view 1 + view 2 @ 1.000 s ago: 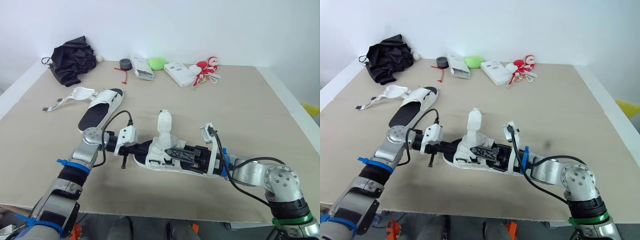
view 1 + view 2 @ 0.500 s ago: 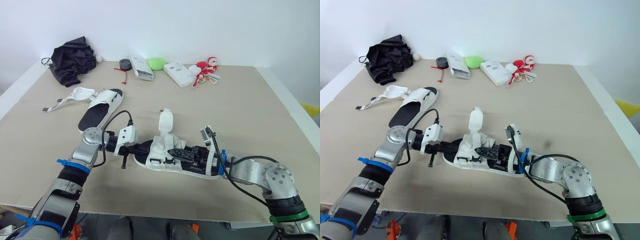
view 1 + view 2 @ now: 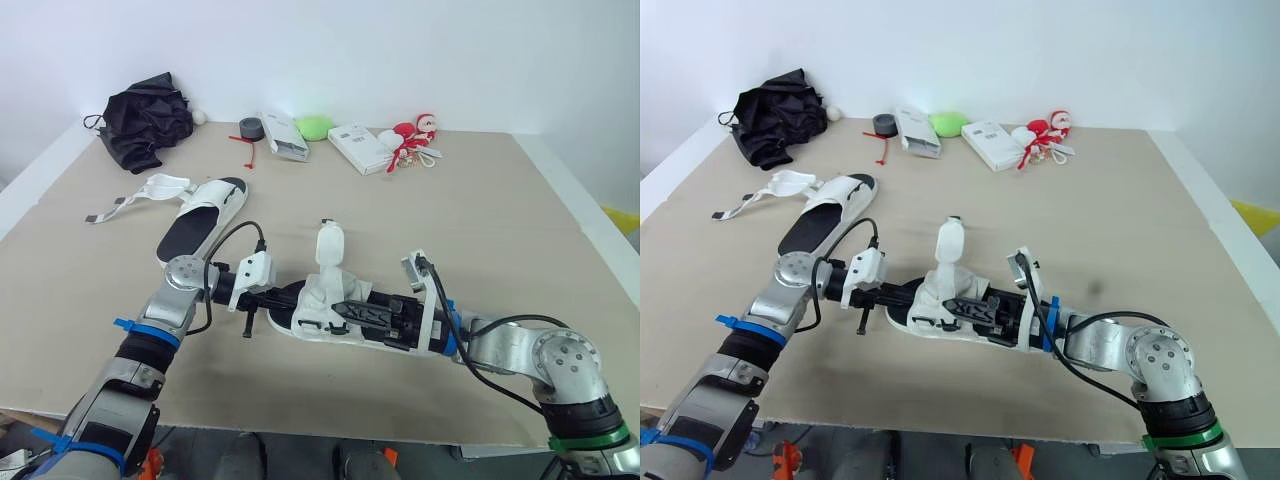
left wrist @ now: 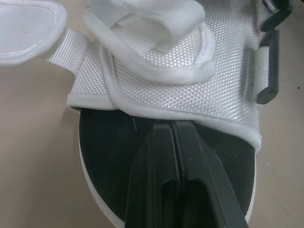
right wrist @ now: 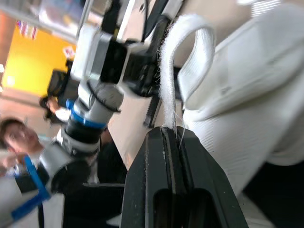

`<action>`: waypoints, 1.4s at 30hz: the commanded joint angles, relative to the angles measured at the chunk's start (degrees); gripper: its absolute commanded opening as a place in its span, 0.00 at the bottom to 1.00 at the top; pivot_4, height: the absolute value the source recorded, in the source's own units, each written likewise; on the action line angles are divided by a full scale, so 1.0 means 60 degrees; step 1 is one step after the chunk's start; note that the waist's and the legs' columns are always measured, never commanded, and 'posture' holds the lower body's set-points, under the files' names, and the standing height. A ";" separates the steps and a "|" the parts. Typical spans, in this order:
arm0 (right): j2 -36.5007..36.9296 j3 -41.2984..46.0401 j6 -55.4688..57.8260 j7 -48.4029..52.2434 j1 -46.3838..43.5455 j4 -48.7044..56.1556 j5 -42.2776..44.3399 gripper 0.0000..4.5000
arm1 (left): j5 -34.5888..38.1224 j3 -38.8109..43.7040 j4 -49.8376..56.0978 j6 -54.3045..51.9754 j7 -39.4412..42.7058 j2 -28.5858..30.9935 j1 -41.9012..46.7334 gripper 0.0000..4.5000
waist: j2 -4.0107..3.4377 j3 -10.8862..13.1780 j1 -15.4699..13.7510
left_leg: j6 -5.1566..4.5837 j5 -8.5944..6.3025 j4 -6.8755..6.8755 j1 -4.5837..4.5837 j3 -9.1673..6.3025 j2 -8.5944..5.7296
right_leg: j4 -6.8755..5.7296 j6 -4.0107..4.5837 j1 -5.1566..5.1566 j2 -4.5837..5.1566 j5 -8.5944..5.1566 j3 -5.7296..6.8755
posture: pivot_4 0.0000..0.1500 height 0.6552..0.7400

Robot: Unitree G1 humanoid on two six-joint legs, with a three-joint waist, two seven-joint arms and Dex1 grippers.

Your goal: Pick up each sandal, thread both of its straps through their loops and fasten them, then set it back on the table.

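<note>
1. Bench [image 3: 520,210]: a tan top that carries every item we list below.
2. Black cloth bundle [image 3: 145,122]: at the far left corner, well apart from the work.
3. Near sandal [image 3: 330,318]: white upper on a black footbed, lying on the bench between the two arms. We record its long axis as running across, from the left arm to the right arm. A white strap lies stretched out over the bench from its upper.
4. Second sandal [image 3: 205,212]: farther off on the left side, with its straps splayed open.
5. Two white boxes [image 3: 358,148], a green lump [image 3: 315,126], a red-and-white toy [image 3: 415,135] and a dark tape roll [image 3: 249,127]: in a row along the far edge.
6. Left gripper [image 4: 172,124]: fingers closed together, laid on the black footbed with the tips at the edge of the white mesh upper.
7. Right gripper [image 5: 170,130]: closed on a white fuzzy strap [image 5: 183,71], which loops up from its tips. We cannot tell whether this is the outstretched strap of entry 3.
8. Black buckle [image 4: 268,71]: on the side of the upper, just beside the gripped end.

We judge that the strap sits at the right gripper and the loop close beside it. Threading would then fall to the right arm, with the left steadying the opposite end.
</note>
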State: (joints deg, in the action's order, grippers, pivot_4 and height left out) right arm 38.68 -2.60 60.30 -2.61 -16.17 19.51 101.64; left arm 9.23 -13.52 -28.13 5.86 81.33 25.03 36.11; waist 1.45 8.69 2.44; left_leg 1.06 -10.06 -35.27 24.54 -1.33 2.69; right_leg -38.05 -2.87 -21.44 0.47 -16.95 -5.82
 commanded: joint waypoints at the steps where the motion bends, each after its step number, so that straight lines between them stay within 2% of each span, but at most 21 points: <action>1: 0.0191 -0.0403 0.0332 0.0632 0.0039 0.0759 -0.1092 0.01 | -0.0623 -0.0576 -0.0555 -0.0330 -0.0046 0.0068 -0.0471 0.00 | 0.0000 0.0000 0.0000 | 0.0000 0.0000 0.0000 0.0000 -0.0001 0.0000 | 0.0000 0.0002 0.0000 0.0000 -0.0001 0.0001 | 1.00 0.98; 7: 0.0450 -0.0907 0.0345 0.1945 0.0042 0.1550 -0.3324 0.01 | -0.0615 -0.0557 -0.0512 -0.0361 -0.0082 0.0078 -0.0504 0.00 | -0.0016 -0.0012 0.0001 | 0.0000 0.0000 0.0001 -0.0003 -0.0005 0.0003 | 0.0000 0.0007 -0.0001 -0.0003 -0.0002 0.0006 | 1.00 0.98; 10: 0.0477 -0.0692 0.0322 0.2630 0.0117 0.1629 -0.3590 0.01 | -0.0608 -0.0552 -0.0496 -0.0365 -0.0097 0.0076 -0.0511 0.00 | -0.0016 -0.0016 0.0001 | 0.0001 -0.0001 0.0001 -0.0005 -0.0005 0.0003 | 0.0000 0.0009 0.0000 -0.0003 -0.0004 0.0007 | 1.00 0.98; 11: 0.0501 -0.0601 0.0299 0.2906 0.0134 0.1675 -0.3646 0.16 | -0.0604 -0.0549 -0.0493 -0.0369 -0.0096 0.0077 -0.0507 0.00 | -0.0015 -0.0016 0.0000 | 0.0001 -0.0001 0.0001 -0.0005 -0.0005 0.0003 | 0.0000 0.0009 0.0000 -0.0003 -0.0004 0.0007 | 1.00 0.98; 12: 0.0515 -0.0547 0.0283 0.3115 0.0148 0.1709 -0.3720 0.19 | -0.0600 -0.0546 -0.0492 -0.0372 -0.0095 0.0078 -0.0503 0.00 | -0.0015 -0.0016 0.0001 | 0.0002 -0.0001 0.0001 -0.0004 -0.0004 0.0003 | 0.0000 0.0008 0.0000 -0.0003 -0.0005 0.0007 | 1.00 0.98; 14: 0.0496 -0.0371 0.0261 0.3476 0.0182 0.1674 -0.3647 0.41 | -0.0599 -0.0548 -0.0489 -0.0375 -0.0089 0.0079 -0.0500 0.00 | -0.0016 -0.0017 0.0002 | 0.0003 -0.0003 0.0002 -0.0005 -0.0002 0.0003 | 0.0000 0.0007 0.0000 -0.0003 -0.0005 0.0006 | 1.00 0.98; 17: 0.0289 -0.0059 0.0436 0.3204 -0.0249 0.0923 -0.2989 0.65 | -0.0596 -0.0557 -0.0496 -0.0371 -0.0085 0.0061 -0.0498 0.00 | -0.0016 -0.0016 0.0007 | 0.0003 -0.0003 0.0002 -0.0005 -0.0006 0.0002 | 0.0000 0.0007 0.0001 -0.0004 -0.0005 0.0009 | 1.00 0.98; 18: 0.0226 0.0000 0.0483 0.3103 -0.0359 0.0743 -0.2829 0.77 | -0.0598 -0.0561 -0.0502 -0.0365 -0.0087 0.0057 -0.0499 0.00 | -0.0015 -0.0016 0.0007 | 0.0003 -0.0003 0.0001 -0.0007 -0.0003 0.0002 | 0.0000 0.0008 0.0002 -0.0004 -0.0002 0.0007 | 1.00 0.98; 19: 0.0160 0.0058 0.0516 0.3038 -0.0487 0.0565 -0.2672 0.83 | -0.0598 -0.0571 -0.0505 -0.0360 -0.0090 0.0052 -0.0505 0.00 | -0.0015 -0.0015 0.0007 | 0.0003 -0.0003 0.0000 -0.0008 -0.0002 0.0002 | 0.0000 0.0009 0.0002 -0.0004 0.0000 0.0005 | 1.00 0.98; 26: -0.0282 0.0099 0.0868 0.2355 -0.1730 -0.0681 -0.2046 0.83 | -0.0599 -0.0638 -0.0495 -0.0371 -0.0115 -0.0018 -0.0512 0.00 | -0.0017 -0.0014 0.0003 | 0.0003 -0.0002 -0.0005 -0.0009 0.0008 0.0000 | -0.0001 0.0013 0.0002 -0.0002 0.0005 -0.0005 | 1.00 0.98; 35: -0.0692 0.0097 0.1302 0.2133 -0.2333 -0.1121 -0.2112 0.83 | -0.0595 -0.0641 -0.0365 -0.0393 -0.0171 -0.0032 -0.0663 0.00 | -0.0019 -0.0013 -0.0008 | 0.0003 -0.0002 -0.0004 -0.0001 0.0003 -0.0002 | 0.0000 -0.0004 0.0001 0.0000 0.0006 0.0000 | 1.00 0.98; 39: -0.0830 0.0177 0.1259 0.2105 -0.2351 -0.1128 -0.2301 0.59 | -0.0591 -0.0635 -0.0326 -0.0408 -0.0215 -0.0021 -0.0699 0.00 | -0.0018 -0.0013 -0.0006 | 0.0003 -0.0002 -0.0006 -0.0001 0.0005 -0.0003 | 0.0000 -0.0003 0.0001 0.0001 0.0008 -0.0003 | 1.00 0.98; 42: -0.0832 0.0271 0.1256 0.2212 -0.2269 -0.0974 -0.2298 0.28 | -0.0590 -0.0625 -0.0321 -0.0408 -0.0241 -0.0022 -0.0708 0.00 | -0.0019 -0.0013 -0.0008 | 0.0003 -0.0003 -0.0005 0.0000 0.0003 -0.0003 | 0.0000 -0.0004 0.0000 0.0002 0.0007 -0.0001 | 1.00 0.98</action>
State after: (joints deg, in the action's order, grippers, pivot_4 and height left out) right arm 33.74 -3.43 68.20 9.85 -29.26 12.03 87.36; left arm 9.31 -13.44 -27.26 5.77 79.97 24.84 35.00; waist 1.33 8.61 2.39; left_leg 1.07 -10.07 -35.30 24.54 -1.31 2.67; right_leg -38.05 -2.89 -21.44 0.48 -16.91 -5.83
